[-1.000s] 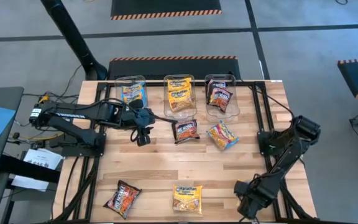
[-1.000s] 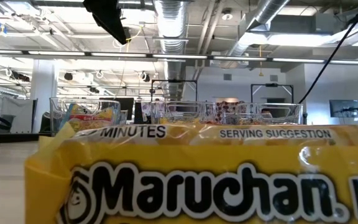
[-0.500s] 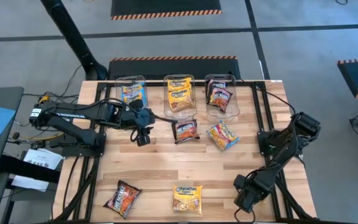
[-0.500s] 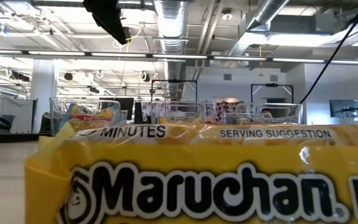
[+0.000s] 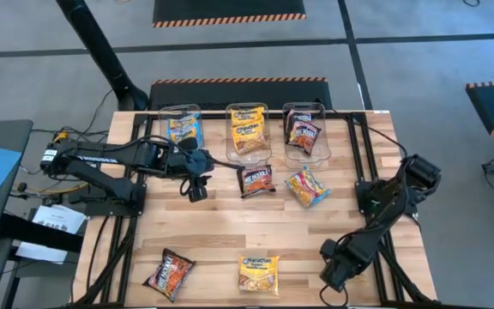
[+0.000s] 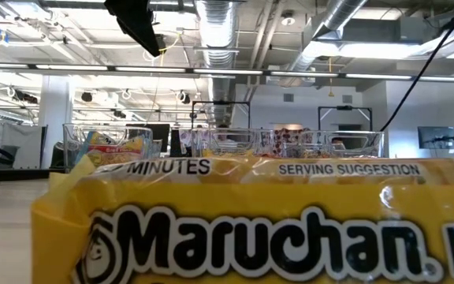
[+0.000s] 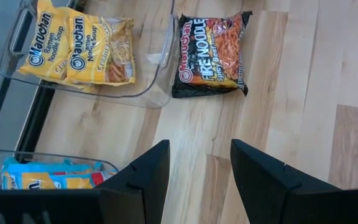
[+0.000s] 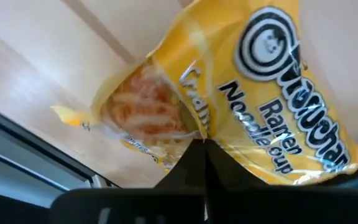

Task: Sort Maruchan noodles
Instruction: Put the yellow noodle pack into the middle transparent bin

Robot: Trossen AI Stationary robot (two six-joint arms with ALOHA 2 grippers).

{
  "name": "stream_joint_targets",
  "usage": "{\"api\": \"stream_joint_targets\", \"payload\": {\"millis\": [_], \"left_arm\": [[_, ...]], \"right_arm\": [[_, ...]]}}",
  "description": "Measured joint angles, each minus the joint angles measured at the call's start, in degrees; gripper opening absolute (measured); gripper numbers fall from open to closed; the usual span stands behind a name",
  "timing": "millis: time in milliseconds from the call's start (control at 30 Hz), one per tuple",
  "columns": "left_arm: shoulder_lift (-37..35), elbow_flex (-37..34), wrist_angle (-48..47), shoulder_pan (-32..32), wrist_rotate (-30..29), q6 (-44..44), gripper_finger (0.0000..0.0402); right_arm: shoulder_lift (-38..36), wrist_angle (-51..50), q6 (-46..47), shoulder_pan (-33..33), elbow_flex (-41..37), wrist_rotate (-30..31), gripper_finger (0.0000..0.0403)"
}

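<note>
Right gripper (image 5: 331, 273) closed on the edge of a yellow packet (image 5: 258, 274); left gripper (image 5: 197, 190) open, idle.

The middle of the desk (image 5: 230, 227) lies bare, a wide lane from nine to three o'clock. At twelve, three clear bins (image 5: 249, 129) wall the far edge, with two loose packets (image 5: 256, 180) just before them. At six, two packets (image 5: 258, 273) lie well apart.

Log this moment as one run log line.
left claw: open, waiting by bins | right claw: shut at yellow noodle packet edge | clear bins: partly filled
</note>
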Motion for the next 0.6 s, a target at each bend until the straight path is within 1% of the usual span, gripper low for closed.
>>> {"api": "stream_joint_targets", "payload": {"millis": [67, 200, 333, 600], "left_arm": [[0.0, 0.0, 0.0, 0.0, 0.0, 0.0, 0.0160], [0.0, 0.0, 0.0, 0.0, 0.0, 0.0, 0.0160], [0.0, 0.0, -0.2, 0.0, 0.0, 0.1, 0.0160], [0.0, 0.0, -0.3, 0.0, 0.0, 2.0, 0.0160]], "right_arm": [[0.2, -0.9, -2.2, -0.3, 1.9, 1.6, 0.0005], [0.7, -6.6, -4.5, -0.8, 6.8, 6.6, 0.0003], [0.6, -7.4, -6.6, -1.7, 10.6, 11.3, 0.0003], [0.4, -7.3, -15.0, -7.6, 11.6, 12.9, 0.0007]]}}
